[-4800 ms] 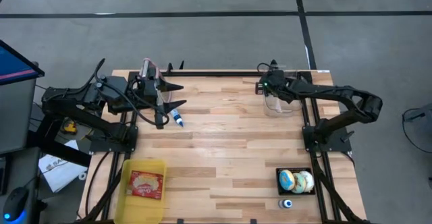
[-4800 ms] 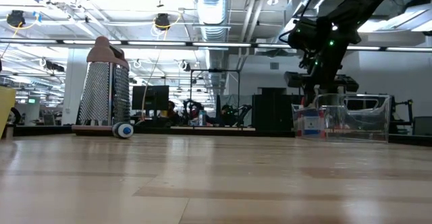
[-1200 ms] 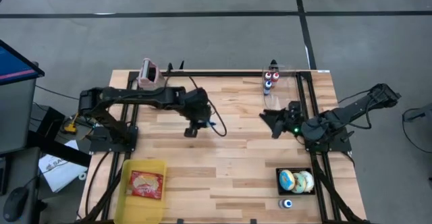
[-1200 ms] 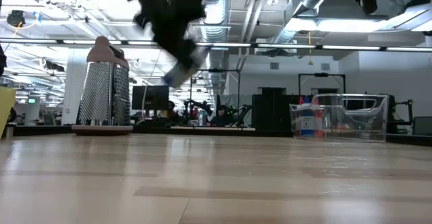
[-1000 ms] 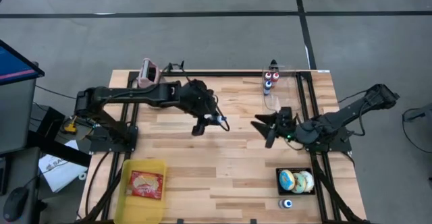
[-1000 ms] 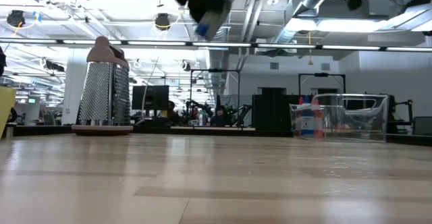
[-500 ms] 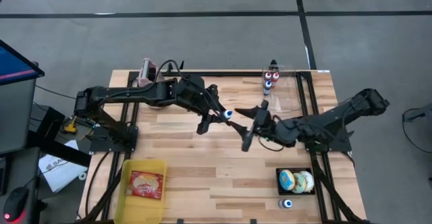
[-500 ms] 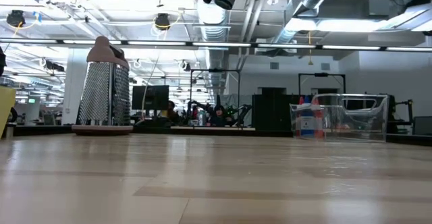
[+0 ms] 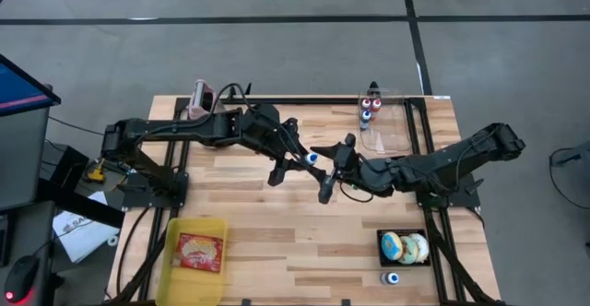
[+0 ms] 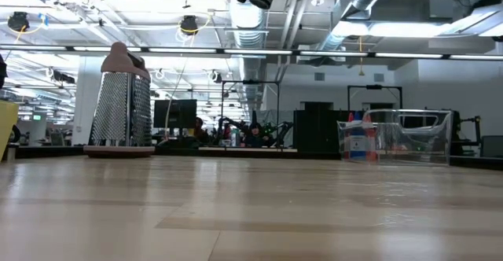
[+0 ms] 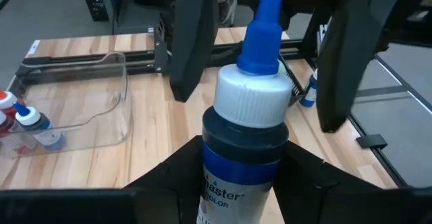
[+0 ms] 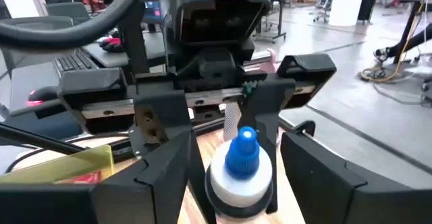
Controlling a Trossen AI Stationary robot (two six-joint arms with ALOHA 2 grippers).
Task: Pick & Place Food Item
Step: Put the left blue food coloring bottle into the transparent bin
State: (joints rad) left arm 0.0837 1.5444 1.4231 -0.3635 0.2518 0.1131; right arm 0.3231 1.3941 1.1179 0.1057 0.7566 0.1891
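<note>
A food-colouring bottle [image 11: 246, 109] with a dark blue body, white cap and blue nozzle hangs high over the middle of the table, also showing as the bottle [image 9: 311, 158] in the high view. My left gripper [image 9: 288, 156] is shut on it, coming in from the table's left. My right gripper [image 9: 324, 168] faces it from the right, open. Its fingers [image 12: 165, 173] stand on either side of the bottle's cap [image 12: 239, 183] with a gap on both sides. My left gripper pinches the bottle's dark blue body [image 11: 239, 183], below the white cap, between its two fingers [image 11: 182, 166]. The fingers come from the table's left, slanting slightly down. The bottle stands across them, nozzle pointing up, lifted clear of the table.
A clear bin [image 9: 380, 126] with small bottles stands at the far right. A metal grater [image 10: 119, 100] is at the far left. A yellow tray [image 9: 175, 251] with a packet sits near left, a black tray [image 9: 380, 237] with pastries near right, with a loose bottle [image 9: 392, 277] below it.
My left gripper has carried the bottle up and toward the table's right, then held still. My right gripper has travelled toward the table's left and rolled, and its fingers have come to stand on either side of the bottle's cap.
</note>
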